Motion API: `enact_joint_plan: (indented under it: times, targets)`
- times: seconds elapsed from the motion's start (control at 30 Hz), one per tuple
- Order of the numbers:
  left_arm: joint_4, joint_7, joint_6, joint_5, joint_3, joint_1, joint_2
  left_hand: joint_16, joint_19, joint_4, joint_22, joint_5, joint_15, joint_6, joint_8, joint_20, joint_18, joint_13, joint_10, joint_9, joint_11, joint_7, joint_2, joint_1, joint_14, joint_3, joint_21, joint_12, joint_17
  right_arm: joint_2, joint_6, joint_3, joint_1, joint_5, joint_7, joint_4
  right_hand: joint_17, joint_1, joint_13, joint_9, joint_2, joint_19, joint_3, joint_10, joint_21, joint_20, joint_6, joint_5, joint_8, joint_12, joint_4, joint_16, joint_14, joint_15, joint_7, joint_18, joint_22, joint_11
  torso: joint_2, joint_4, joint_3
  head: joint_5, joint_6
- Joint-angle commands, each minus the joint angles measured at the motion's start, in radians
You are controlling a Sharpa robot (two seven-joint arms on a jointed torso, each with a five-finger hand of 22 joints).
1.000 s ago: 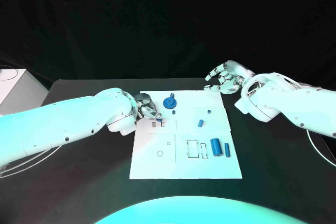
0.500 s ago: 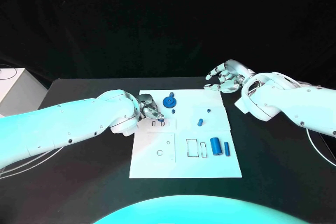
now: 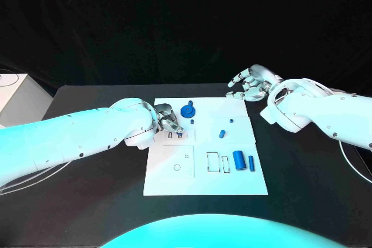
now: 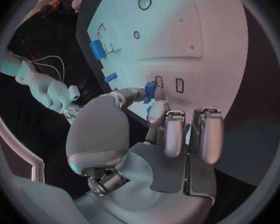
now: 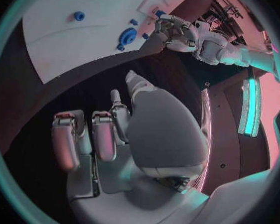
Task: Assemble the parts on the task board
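Your black table (image 3: pixel 93 205) carries the white task board (image 3: pixel 205 178) at its middle; from the head view you see the board whole, with outlined slots across its near half; the left wrist view gives you a closer look at two small rectangular slots just beyond the left hand's fingers. Your left hand (image 3: pixel 166 123) rests over the board's left edge, toward its far end; the head view shows its fingers, and the left wrist view shows you a small blue part (image 4: pixel 150 91) pinched between the thumb and a finger, close above those slots, the other fingers curled loosely. Your right hand (image 3: pixel 249 84) hangs over the table just beyond the board's far right corner; the right wrist view shows its fingers (image 5: pixel 105 134) apart and half bent, holding nothing. On the board you have a blue gear (image 3: pixel 187 112) near the far edge, a blue cylinder (image 3: pixel 240 160) at the right side with a thinner blue pin (image 3: pixel 251 162) just beside it, a short blue peg (image 3: pixel 222 134) mid-board, and a tiny blue piece (image 3: pixel 231 120) beyond it.
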Motion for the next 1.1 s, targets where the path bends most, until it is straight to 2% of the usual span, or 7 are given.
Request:
enact_joint_plan:
  times: [0.03,0.6,1.1]
  targets:
    - [-0.001,-0.005,0.038,-0.014,0.0,-0.001,0.004,0.003,0.07,-0.183,0.207,0.007,-0.005,0.028,0.003,-0.008,-0.007,-0.002,0.004,0.031,-0.001,-0.024,0.005,0.007,0.106,0.177,0.006,0.002,0.263,0.001,0.016,0.0,-0.001,0.0,0.01,0.0,0.168,-0.01,0.086,0.0,-0.004,0.089,0.001,-0.005,-0.003,0.004,-0.003,0.004,0.006,-0.003,0.002,-0.005,0.079,0.009,0.001,0.002,0.241,-0.001,0.0,0.0002,-0.0004,0.0,-0.002]
    - [-0.009,-0.014,0.049,-0.029,-0.003,-0.002,0.007,0.003,0.07,-0.183,0.207,0.007,-0.005,0.028,0.003,-0.008,-0.007,-0.002,0.004,0.031,-0.001,-0.024,0.005,0.007,0.106,0.177,0.006,0.002,0.263,0.001,0.017,0.0,-0.001,-0.001,0.01,-0.001,0.168,-0.01,0.086,0.0,-0.004,0.089,0.001,-0.005,-0.003,0.004,-0.003,0.004,0.006,-0.003,0.002,-0.005,0.079,0.009,0.001,0.002,0.241,-0.001,-0.001,0.0,-0.0005,0.0,-0.011]
    - [-0.013,-0.015,0.053,-0.031,-0.004,-0.004,0.014,0.003,0.07,-0.182,0.207,0.01,-0.006,0.029,0.002,-0.009,-0.007,-0.001,0.005,0.032,-0.002,-0.024,0.005,0.005,0.106,0.179,0.006,0.002,0.263,0.001,0.019,0.0,-0.002,-0.001,0.011,-0.002,0.168,-0.01,0.086,0.0,-0.004,0.089,0.001,-0.005,-0.003,0.004,-0.003,0.004,0.006,-0.003,0.002,-0.005,0.079,0.009,0.001,0.002,0.241,-0.001,0.001,0.0,0.0004,-0.002,-0.014]
